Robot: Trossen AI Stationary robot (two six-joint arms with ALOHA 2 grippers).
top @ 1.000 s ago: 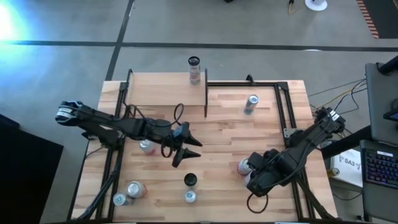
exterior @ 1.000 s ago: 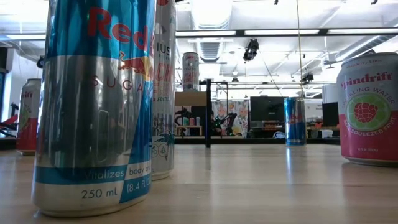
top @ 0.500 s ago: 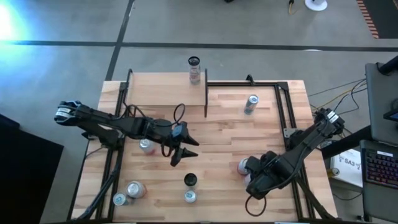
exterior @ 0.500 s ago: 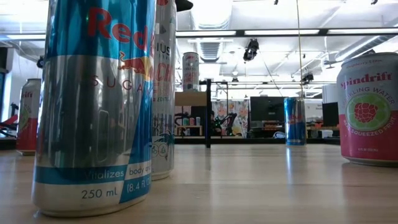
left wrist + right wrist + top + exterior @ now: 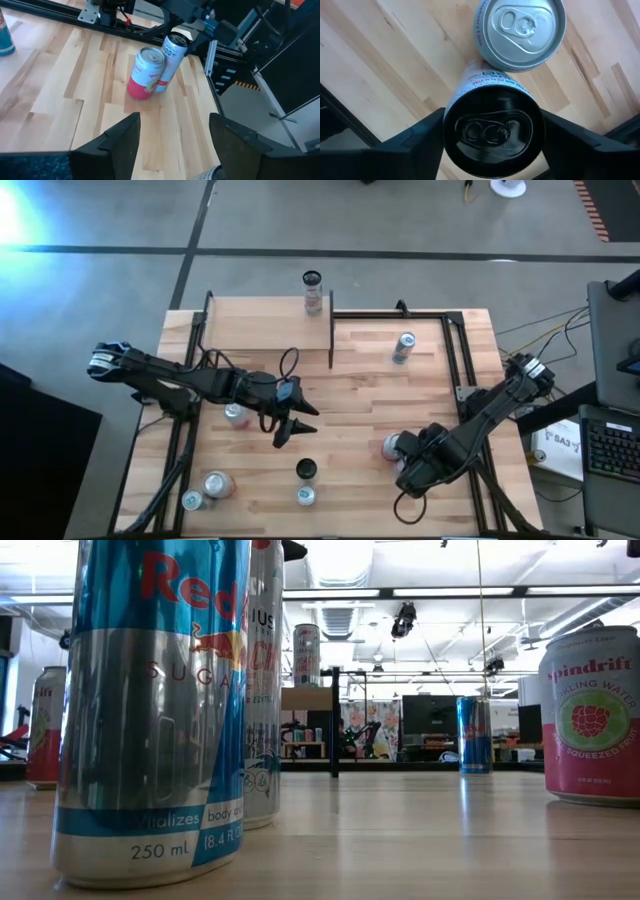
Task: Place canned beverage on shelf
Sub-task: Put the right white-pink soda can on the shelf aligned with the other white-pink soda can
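A: Fingers first. What is the right gripper (image 5: 492, 137) doing?

B: Its dark fingers (image 5: 415, 142) straddle a slim white can with a black top (image 5: 492, 127), close to both sides; whether they pinch it I cannot tell. A pink can with a silver lid (image 5: 520, 31) touches that can.

A: And the left gripper (image 5: 293, 423)?

B: Fingers (image 5: 112, 145) spread, holding nothing, hovering in front of the small light-wood shelf with dark end panels (image 5: 265, 325).

A: Anything on the shelf?

B: One tall black-topped can (image 5: 313, 292), upright at its far right corner.

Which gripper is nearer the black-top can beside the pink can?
Right. The right gripper sits directly over the black-top can, fingers either side of it. The left gripper hangs open above mid-table, well away.
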